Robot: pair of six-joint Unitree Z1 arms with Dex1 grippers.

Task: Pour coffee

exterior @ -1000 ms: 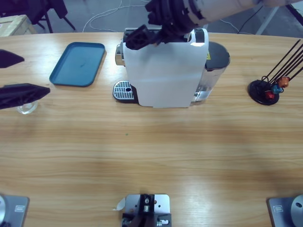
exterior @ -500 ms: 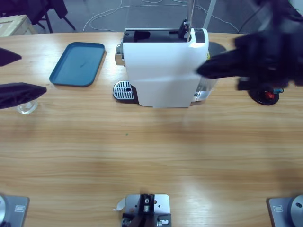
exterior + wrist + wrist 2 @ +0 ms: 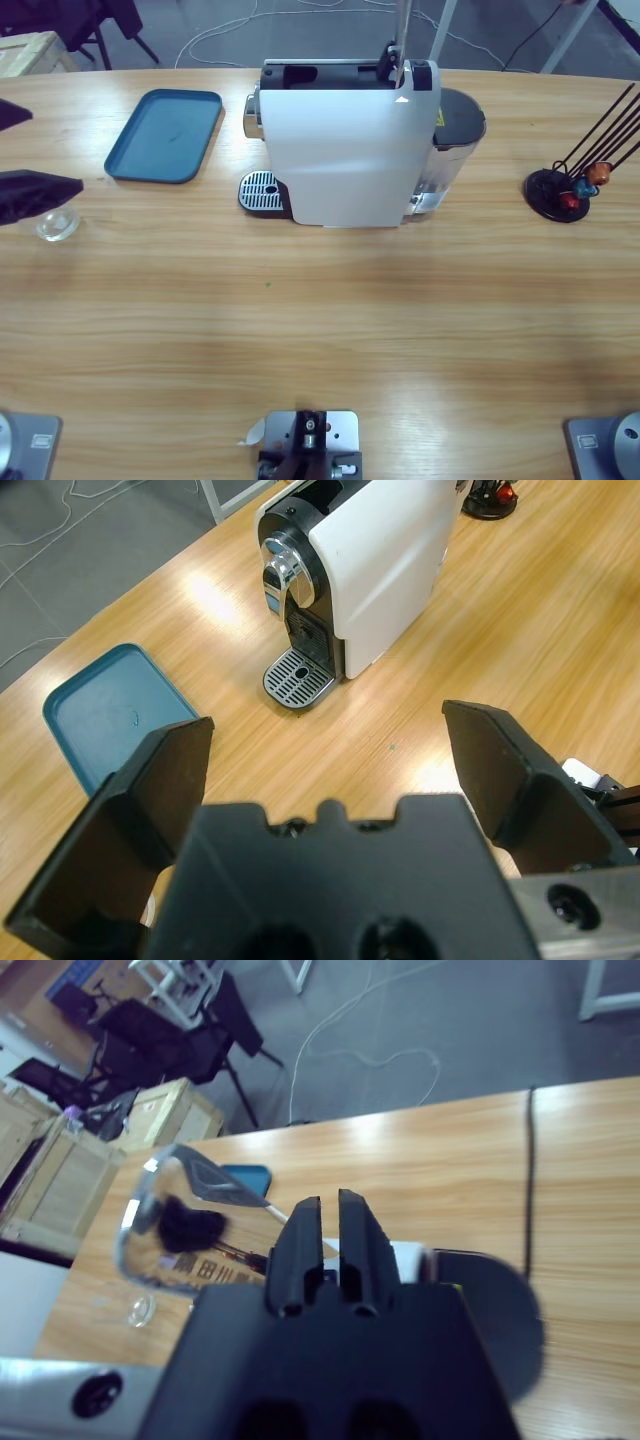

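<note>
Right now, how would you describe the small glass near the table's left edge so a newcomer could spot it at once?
Start at the white coffee machine in the middle of the table, then move left past the blue tray. Just below and left of that tray sits the small glass, partly under the left end effector. It is the only clear, see-through thing on the wood.

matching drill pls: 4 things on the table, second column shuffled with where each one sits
1 tray
2 coffee machine
3 glass
4 capsule stand

A far right of the table
B by the left gripper, left edge
C middle, at the back
D between the glass and the machine, at the back

Pairs: 1-D, 2-C, 3-B, 4-A
</note>
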